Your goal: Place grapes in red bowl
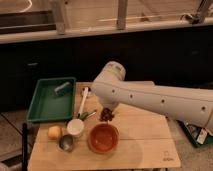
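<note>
Grapes (106, 117) sit clamped in my gripper (106, 112), the jaws drawn narrow around the bunch. The gripper is at the tip of my white arm (150, 97), high over the wooden table (150, 145), just behind the far rim of the red bowl (90, 140). The bunch is not in the bowl yet. Left of the bowl stand a white cup (75, 128), a grey metal cup (66, 143) and a yellow-orange fruit (54, 132).

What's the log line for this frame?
phase: carry | gripper: holds grapes, just past far rim of bowl | bowl: empty | placed: no
</note>
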You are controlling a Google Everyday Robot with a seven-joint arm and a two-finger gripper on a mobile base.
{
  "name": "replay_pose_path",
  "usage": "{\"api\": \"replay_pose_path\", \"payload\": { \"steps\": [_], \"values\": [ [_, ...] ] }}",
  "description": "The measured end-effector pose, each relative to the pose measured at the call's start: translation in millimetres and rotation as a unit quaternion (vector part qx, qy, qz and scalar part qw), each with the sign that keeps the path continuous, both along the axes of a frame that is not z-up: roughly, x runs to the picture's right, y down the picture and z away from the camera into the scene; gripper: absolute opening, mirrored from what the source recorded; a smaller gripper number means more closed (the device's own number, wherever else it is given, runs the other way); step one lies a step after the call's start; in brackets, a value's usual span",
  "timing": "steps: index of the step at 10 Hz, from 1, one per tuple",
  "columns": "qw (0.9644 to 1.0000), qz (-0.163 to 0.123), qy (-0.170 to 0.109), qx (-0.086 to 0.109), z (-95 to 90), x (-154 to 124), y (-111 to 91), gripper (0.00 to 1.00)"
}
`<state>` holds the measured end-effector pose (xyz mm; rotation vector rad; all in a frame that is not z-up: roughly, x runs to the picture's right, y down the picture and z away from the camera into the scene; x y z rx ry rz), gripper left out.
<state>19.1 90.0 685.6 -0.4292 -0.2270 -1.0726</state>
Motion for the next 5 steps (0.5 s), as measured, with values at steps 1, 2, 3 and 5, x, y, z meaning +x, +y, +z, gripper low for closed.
{"api": "replay_pose_path", "payload": {
  "steps": [1, 2, 3, 5],
  "values": [
    [1.0000, -0.006, -0.003, 0.000, -2.0, -2.3, 0.2, 0.00],
    [0.9999, -0.012, -0.007, -0.001, -3.9, -6.6, 0.6, 0.00],
    [0.9997, -0.020, -0.011, -0.001, -6.6, -16.1, -0.1, 0.00],
    [0.9994, -0.031, -0.016, -0.001, -11.3, -34.1, -0.1, 0.00]
  ]
}}
